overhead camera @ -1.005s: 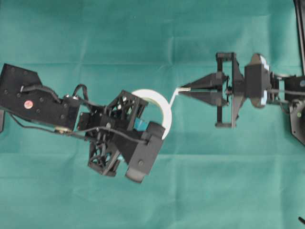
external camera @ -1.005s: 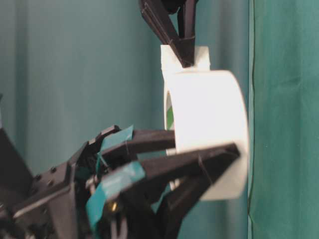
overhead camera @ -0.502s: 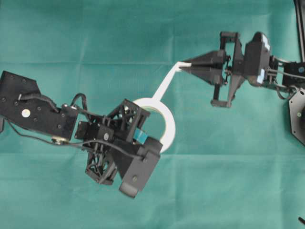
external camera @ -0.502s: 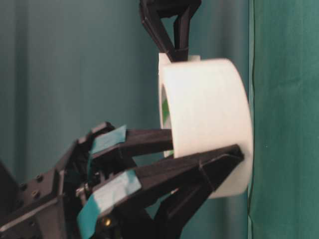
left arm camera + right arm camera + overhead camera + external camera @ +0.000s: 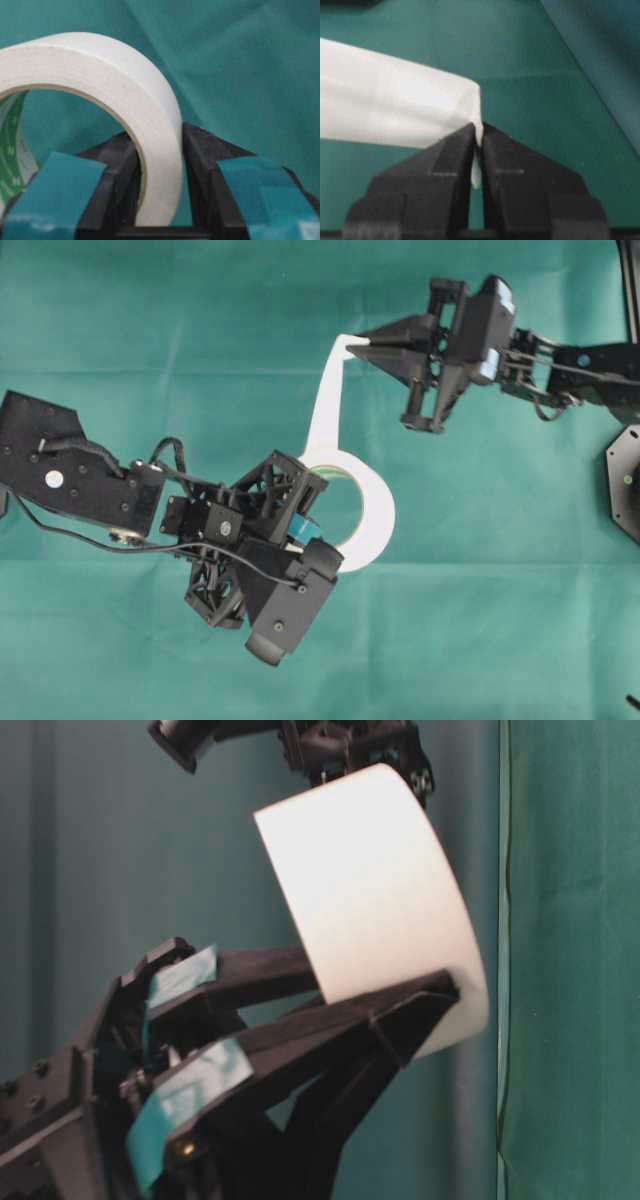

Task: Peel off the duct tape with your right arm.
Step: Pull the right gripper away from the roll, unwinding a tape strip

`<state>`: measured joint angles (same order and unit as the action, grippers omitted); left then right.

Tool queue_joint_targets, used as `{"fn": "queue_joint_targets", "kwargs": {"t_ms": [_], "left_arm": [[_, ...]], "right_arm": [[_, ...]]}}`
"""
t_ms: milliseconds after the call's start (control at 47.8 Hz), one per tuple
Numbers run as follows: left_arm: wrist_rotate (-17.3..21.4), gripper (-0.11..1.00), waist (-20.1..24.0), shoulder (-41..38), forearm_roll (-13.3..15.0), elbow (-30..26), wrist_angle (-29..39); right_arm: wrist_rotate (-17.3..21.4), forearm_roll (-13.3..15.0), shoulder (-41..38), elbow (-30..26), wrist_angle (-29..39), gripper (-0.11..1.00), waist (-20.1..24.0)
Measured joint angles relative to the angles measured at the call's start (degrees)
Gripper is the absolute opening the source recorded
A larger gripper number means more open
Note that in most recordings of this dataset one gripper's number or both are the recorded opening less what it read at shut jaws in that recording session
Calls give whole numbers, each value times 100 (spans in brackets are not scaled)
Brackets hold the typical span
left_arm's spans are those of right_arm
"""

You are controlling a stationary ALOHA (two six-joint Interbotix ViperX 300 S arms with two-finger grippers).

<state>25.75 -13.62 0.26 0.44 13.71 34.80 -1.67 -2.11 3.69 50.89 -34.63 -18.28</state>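
Since a second ago the right arm (image 5: 560, 365) has swung toward the top of the overhead view, drawing the loose strip (image 5: 325, 400) from a short tab into a long white band, and the roll has shifted a little to the right and tilted.

Largest first: the green-covered desk (image 5: 500, 620) fills the overhead view. The right arm is cut off at the right edge there. The left arm (image 5: 70, 465) reaches in from the left, its wrist camera housing covering part of the roll's near side.

The duct tape (image 5: 372, 525) is held above the desk, in the middle of the overhead view. The left claw (image 5: 160, 215) is part-closed on the roll's wall, one teal-patched finger (image 5: 60, 185) inside the core and the other outside; only a sliver of the green-printed core (image 5: 10, 150) shows. In the table-level view the roll (image 5: 380, 910) hides the strip and most of the right arm.

The right claw (image 5: 477, 142) is fully closed on the strip's end (image 5: 476, 122), its plain black fingers (image 5: 440, 165) pinching it; the tip of the tape runs down between them. The strip is blurred and cut off at the left edge of that view.
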Motion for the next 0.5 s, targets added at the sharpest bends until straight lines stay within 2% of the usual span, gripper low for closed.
{"fn": "queue_joint_targets", "kwargs": {"t_ms": [356, 502], "left_arm": [[26, 21, 0, 9, 9, -9, -26], [9, 21, 0, 0, 9, -9, -26]], "right_arm": [[-9, 0, -185, -141, 35, -9, -132], [26, 141, -185, -141, 141, -9, -149]]}}
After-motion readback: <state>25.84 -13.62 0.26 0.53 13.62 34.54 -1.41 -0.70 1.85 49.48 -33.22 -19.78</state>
